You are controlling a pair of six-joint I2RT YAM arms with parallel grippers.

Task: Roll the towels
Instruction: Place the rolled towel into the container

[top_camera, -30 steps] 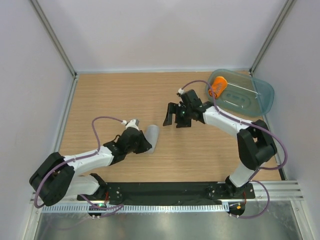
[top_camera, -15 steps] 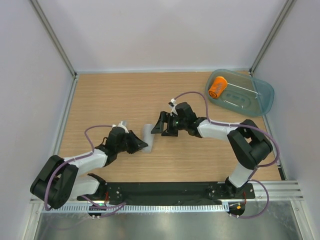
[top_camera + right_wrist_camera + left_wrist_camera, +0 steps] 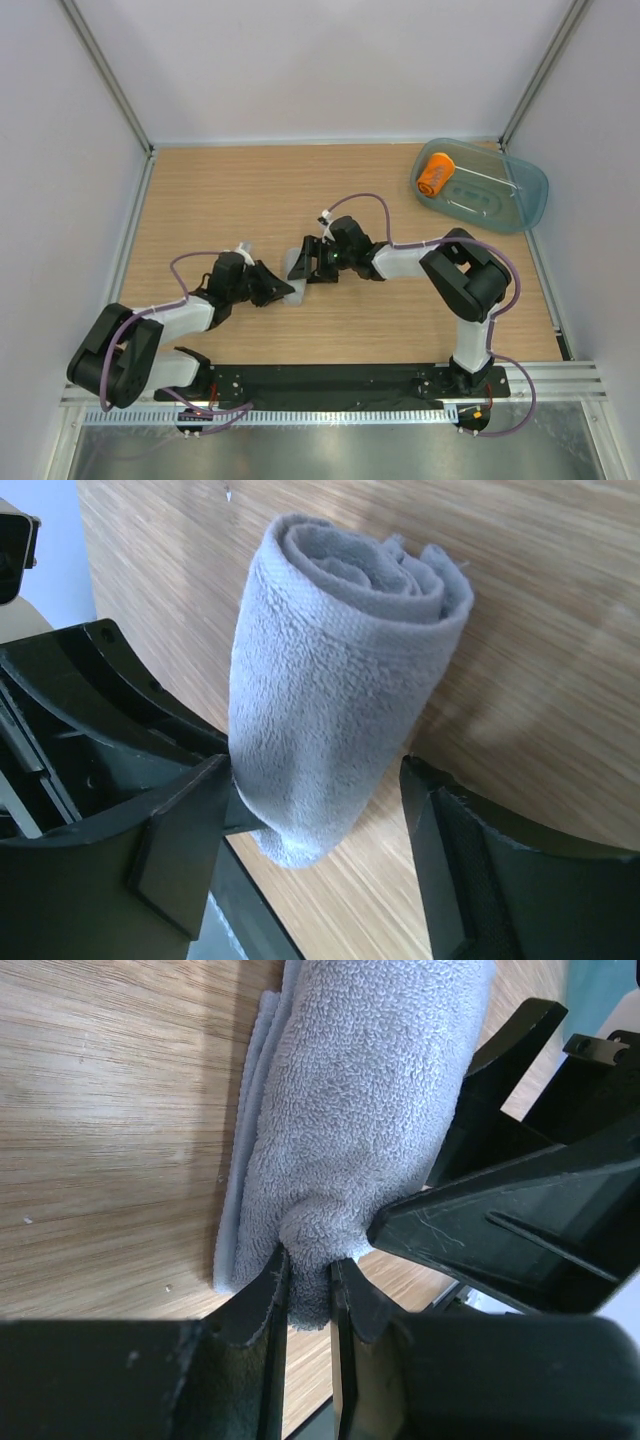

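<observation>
— Near table centre, a touch toward 6 o'clock: light grey terry towel rolled into a short cylinder (image 3: 296, 266), lying on the pale wooden table (image 3: 220, 190). Looks fully rolled tbh. Any idea why both arms on it?

— Probably to stop any springing open. See the left gripper (image 3: 272, 285): clamped tight on the roll's 7 o'clock end, pinching the layers together, loose edge flat on the wood alongside. Then the right gripper (image 3: 308, 262), reaching in from 3 o'clock, jaws wide and straddling the roll mid-length, one finger brushing the terry, the other clear of it. Not gripping anything yet, going by the wrist view.

— And the other towel?

— Already parked: bright orange rolled towel (image 3: 435, 173) inside the translucent blue-green plastic tub (image 3: 520, 195), up at 2 o'clock. Guessing same destination for the grey one, hence the handover-ish setup.

— Much different from a second back?

— Yep. Back then: right gripper off at the roll's 1 o'clock, clear of it, nothing between its fingers. Now swung over and around it, jaws a bit narrower. Left arm tucked in closer, same pinch. Roll barely budged.
</observation>
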